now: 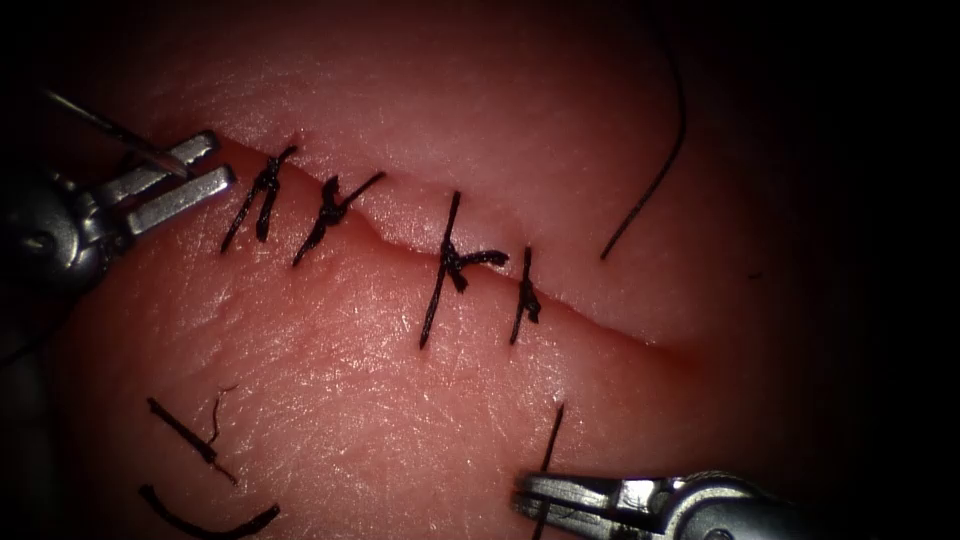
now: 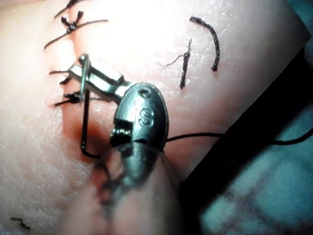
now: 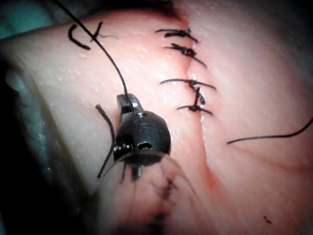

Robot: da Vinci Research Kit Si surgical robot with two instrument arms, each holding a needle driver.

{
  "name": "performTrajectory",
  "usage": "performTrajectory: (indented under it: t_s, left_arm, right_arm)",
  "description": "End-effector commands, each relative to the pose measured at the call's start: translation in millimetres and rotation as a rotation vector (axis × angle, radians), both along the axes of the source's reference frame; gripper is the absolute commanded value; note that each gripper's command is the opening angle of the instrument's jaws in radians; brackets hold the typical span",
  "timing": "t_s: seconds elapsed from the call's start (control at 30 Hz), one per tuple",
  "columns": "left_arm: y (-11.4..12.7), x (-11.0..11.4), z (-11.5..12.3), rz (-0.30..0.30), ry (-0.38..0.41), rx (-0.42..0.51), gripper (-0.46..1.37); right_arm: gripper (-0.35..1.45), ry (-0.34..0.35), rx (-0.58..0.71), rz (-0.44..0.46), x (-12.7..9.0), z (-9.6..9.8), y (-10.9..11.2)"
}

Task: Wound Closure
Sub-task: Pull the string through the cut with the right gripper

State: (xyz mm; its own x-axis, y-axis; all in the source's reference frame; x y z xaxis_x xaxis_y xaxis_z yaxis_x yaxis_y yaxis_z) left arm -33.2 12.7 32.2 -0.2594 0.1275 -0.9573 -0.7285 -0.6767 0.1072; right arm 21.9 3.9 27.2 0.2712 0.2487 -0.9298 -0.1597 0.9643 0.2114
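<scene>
Pale tissue (image 1: 400, 400) with stitched cut (image 1: 620, 335) across mid-frame; left tool (image 1: 185, 175) at upper left, clenched on needle (image 1: 120, 135) crosswise near its blunt end, clear of tissue; right tool (image 1: 560, 497) at lower right, gripping thread (image 1: 550, 432), nearer the unstitched right end.

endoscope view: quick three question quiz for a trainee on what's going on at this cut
1. True or false: the left end effector holds the needle.
2. How many tied stitches cross the cut?
3. The right end effector is shut on: A the thread, B the tissue, C nothing.

Key
1. True. It grips the needle near one end of its curve, at the cut's left end; whether the far tip sits in the tissue cannot be told.
2. Four.
3. A.
</scene>
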Motion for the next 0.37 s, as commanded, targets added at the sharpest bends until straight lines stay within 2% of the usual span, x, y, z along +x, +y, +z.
performTrajectory:
  t_s: [0.03, 0.37]
  left_arm:
    - [0.0, 0.0, 0.1, 0.002, 0.0, 0.0, -0.35]
    - [-0.3, 0.0, -0.1, 0.0, 0.004, 0.002, -0.35]
  right_arm:
    - [-0.35, 0.003, -0.001, -0.01, 0.4, -0.3, -0.5]
    - [-0.35, 0.016, -0.009, -0.055, 3.2, -1.9, -4.2]
